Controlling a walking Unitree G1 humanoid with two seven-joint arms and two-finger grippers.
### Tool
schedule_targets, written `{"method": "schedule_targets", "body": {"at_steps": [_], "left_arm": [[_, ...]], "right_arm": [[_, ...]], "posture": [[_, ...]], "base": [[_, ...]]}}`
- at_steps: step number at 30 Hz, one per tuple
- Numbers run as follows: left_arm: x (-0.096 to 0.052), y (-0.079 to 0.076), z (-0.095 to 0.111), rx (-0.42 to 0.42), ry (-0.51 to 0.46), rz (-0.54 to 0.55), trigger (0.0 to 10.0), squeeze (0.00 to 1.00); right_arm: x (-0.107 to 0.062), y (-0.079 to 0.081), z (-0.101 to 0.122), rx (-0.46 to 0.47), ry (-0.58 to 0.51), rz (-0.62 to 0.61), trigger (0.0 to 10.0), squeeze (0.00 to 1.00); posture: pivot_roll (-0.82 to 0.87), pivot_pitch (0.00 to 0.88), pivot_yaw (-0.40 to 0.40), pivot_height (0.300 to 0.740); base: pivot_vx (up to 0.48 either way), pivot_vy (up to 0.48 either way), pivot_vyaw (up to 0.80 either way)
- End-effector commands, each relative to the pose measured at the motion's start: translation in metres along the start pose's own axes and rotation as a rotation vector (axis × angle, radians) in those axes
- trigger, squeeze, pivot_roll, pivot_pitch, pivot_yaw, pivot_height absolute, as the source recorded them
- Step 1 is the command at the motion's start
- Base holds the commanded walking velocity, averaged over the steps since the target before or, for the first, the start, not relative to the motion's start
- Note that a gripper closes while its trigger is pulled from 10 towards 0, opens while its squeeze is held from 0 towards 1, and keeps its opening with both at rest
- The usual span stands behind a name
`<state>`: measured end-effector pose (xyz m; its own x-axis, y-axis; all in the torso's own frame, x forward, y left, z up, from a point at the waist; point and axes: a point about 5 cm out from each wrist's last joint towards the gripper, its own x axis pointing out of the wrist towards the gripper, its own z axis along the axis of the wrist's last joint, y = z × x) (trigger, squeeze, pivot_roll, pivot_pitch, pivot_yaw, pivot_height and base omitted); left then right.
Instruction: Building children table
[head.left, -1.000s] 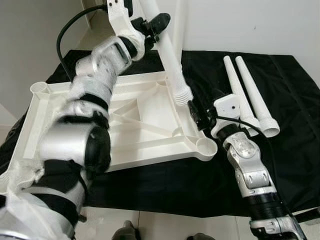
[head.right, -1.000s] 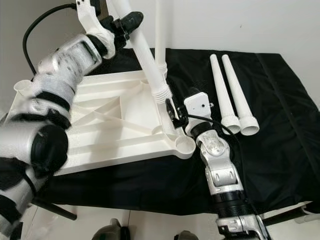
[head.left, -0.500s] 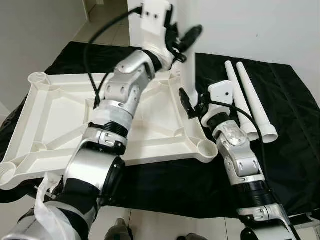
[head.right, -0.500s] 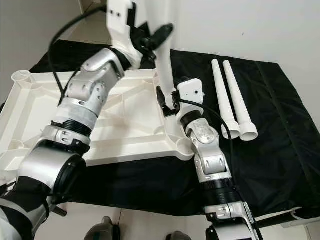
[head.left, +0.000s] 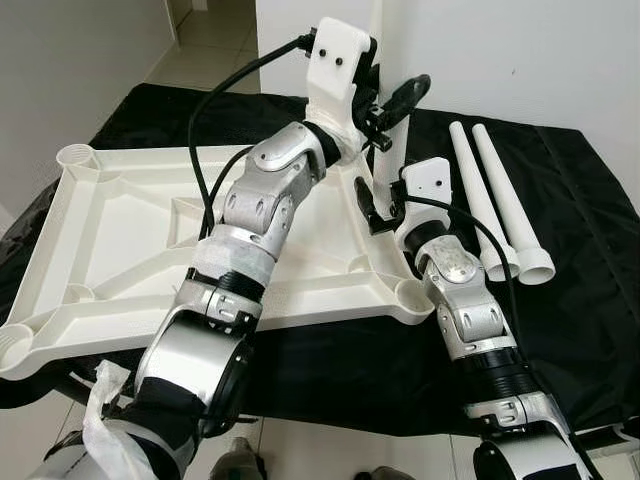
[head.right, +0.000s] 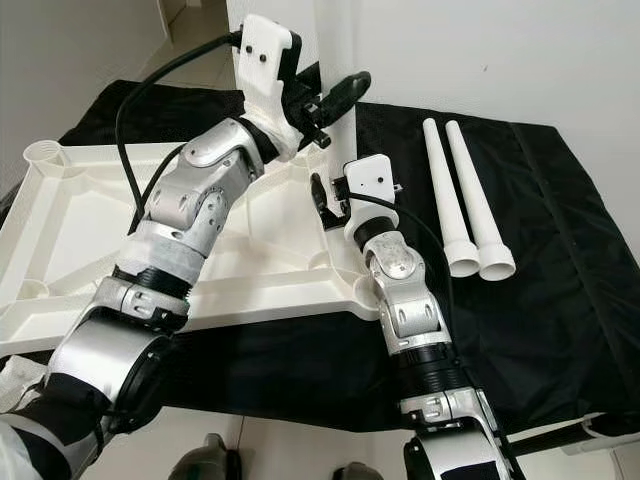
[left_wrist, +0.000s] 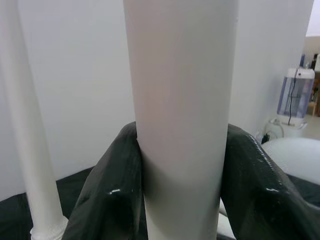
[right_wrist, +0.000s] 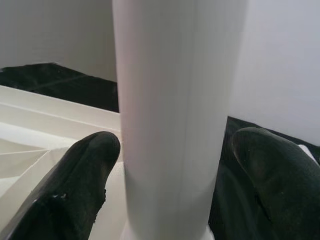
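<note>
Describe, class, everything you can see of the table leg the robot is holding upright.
The table leg is a smooth white tube, plastic by its look, held upright at the near right corner of the upturned white tabletop. The left gripper is shut on it higher up; the right gripper straddles it near its base, fingers apart from it.

Tabletop: white moulded plastic, smooth, slight sheen. Upright leg and two loose legs: same white plastic, satin. Cloth under tabletop: black fabric, matt, creased. Left gripper fingers: glossy black rubbery. Arm shells: brushed silver metal.
</note>
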<state>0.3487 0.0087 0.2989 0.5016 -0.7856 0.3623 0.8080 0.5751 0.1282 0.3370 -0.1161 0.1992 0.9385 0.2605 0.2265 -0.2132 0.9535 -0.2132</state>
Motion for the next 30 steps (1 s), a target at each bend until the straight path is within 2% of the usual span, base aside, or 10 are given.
{"method": "schedule_targets", "body": {"at_steps": [1, 7, 13, 23, 24, 28, 29, 30], "left_arm": [[0.002, -0.008, 0.002, 0.016, 0.003, -0.061, 10.0, 0.0], [0.003, -0.011, 0.002, 0.013, 0.006, -0.069, 10.0, 0.0], [0.005, -0.016, 0.003, 0.014, -0.006, -0.072, 10.0, 0.0], [0.003, -0.021, 0.006, 0.03, -0.018, -0.074, 10.0, 0.0], [0.003, -0.021, 0.007, 0.031, -0.018, -0.073, 10.0, 0.0], [0.003, -0.021, 0.007, 0.032, -0.018, -0.073, 10.0, 0.0], [0.003, -0.022, 0.007, 0.03, -0.018, -0.078, 10.0, 0.0], [0.004, -0.024, 0.007, 0.027, -0.019, -0.082, 10.0, 0.0]], "right_arm": [[0.0, -0.006, -0.003, -0.009, 0.015, -0.027, 10.0, 0.0], [-0.001, -0.006, -0.004, -0.008, 0.017, -0.035, 10.0, 0.0], [-0.001, -0.003, -0.007, -0.011, 0.026, -0.026, 10.0, 0.0], [0.006, 0.003, -0.006, 0.016, 0.039, -0.008, 10.0, 0.0], [0.006, 0.004, -0.006, 0.022, 0.041, -0.011, 4.9, 0.0], [0.006, 0.004, -0.006, 0.026, 0.043, -0.014, 4.9, 0.0], [0.006, 0.004, -0.008, 0.027, 0.048, -0.024, 4.4, 0.0], [0.005, 0.004, -0.008, 0.03, 0.05, -0.031, 0.0, 0.0]], "posture": [[0.0, 0.0, 0.029, 0.74], [-0.01, 0.0, 0.022, 0.74], [0.02, 0.0, -0.017, 0.74], [0.03, 0.0, -0.033, 0.74], [0.03, 0.0, -0.031, 0.74], [0.03, 0.002, -0.029, 0.74], [0.03, 0.003, -0.025, 0.74], [0.03, 0.002, -0.022, 0.74]], "base": [[0.0, 0.0, 0.0], [0.0, 0.0, 0.0], [0.0, 0.0, 0.0], [0.0, 0.0, 0.0], [0.0, 0.0, 0.0], [0.0, 0.0, 0.0], [0.0, 0.0, 0.0], [0.0, 0.0, 0.0]]}}
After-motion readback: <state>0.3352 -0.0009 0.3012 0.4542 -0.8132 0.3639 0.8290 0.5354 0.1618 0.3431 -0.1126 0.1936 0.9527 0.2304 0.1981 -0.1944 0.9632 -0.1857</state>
